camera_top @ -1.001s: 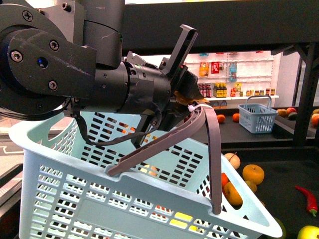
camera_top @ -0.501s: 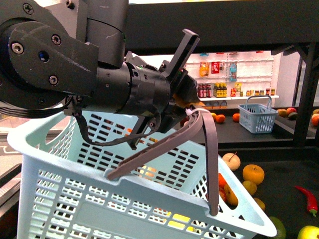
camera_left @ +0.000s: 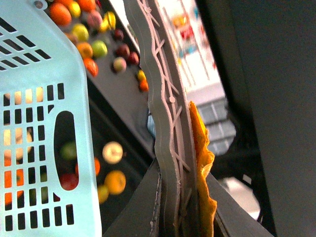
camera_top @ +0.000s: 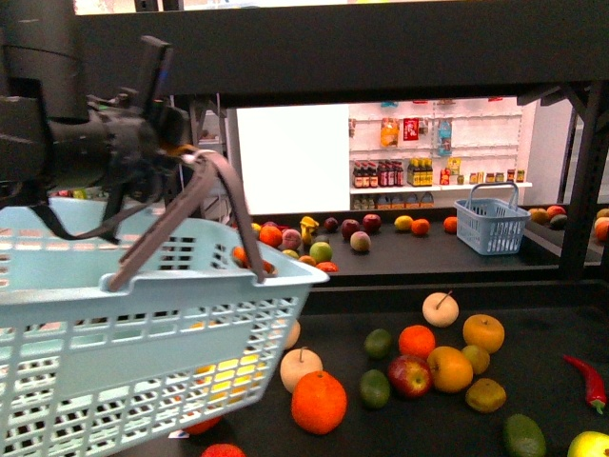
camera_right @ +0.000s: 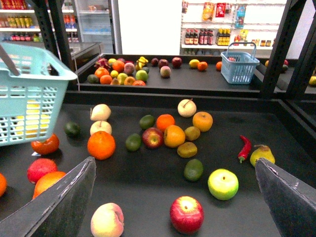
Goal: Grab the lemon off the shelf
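Front view, contents by size.

1. Wide black metal shelf point(camera_top: 542, 400) with flat rimmed tray, loose fruit scattered over it. Half a second ago most of it was hidden behind item 2; the fruit now lies in plain sight.
2. Pale blue slotted plastic basket point(camera_top: 143, 324), hanging from its grey ribbed handle point(camera_top: 224, 205). It has swung from the middle of the picture to the left edge, and its near corner no longer covers the fruit.
3. My left gripper point(camera_top: 181, 148), clamped on the grey ribbed handle. The left wrist view shows the handle point(camera_left: 168, 123) pinched between the fingers, against an orange pad point(camera_left: 202, 163).
4. My right gripper point(camera_right: 175, 197), seen in the right wrist view only: fingers spread wide apart, holding nothing, above the tray point(camera_right: 148, 187) over the near fruit.
5. Small yellow oval lemon point(camera_top: 476, 359), lying on the tray right of centre, touching a round orange fruit point(camera_top: 449, 369) and just in front of a rounder orange-yellow fruit point(camera_top: 483, 332). In the right wrist view the lemon point(camera_right: 192, 133) is well apart from both grippers.
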Available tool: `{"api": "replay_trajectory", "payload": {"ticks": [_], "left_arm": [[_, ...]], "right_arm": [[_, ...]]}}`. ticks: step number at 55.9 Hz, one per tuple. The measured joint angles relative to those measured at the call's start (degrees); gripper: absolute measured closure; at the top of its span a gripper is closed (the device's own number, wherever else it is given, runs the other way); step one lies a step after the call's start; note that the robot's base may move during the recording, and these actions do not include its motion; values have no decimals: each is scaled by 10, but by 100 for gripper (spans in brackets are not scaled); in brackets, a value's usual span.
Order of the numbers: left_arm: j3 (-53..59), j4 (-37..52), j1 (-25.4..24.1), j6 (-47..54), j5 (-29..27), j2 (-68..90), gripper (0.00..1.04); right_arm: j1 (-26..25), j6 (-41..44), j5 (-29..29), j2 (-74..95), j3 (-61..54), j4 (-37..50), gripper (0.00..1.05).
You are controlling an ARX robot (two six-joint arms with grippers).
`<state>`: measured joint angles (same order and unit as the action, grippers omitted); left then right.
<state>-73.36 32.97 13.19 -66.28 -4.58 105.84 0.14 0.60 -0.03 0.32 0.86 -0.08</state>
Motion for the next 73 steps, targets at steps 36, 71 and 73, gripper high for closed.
{"api": "replay_trajectory", "payload": {"ticks": [36, 71, 73], "left_arm": [[80, 245, -215, -121, -63, -15, 91], [57, 289, -341, -157, 31, 97, 91], [53, 289, -343, -159, 33, 101, 91]], "right_arm": [[0, 0, 0, 0, 0, 0, 7], [0, 0, 0, 0, 0, 0, 7], [0, 0, 0, 0, 0, 0, 7]]}}
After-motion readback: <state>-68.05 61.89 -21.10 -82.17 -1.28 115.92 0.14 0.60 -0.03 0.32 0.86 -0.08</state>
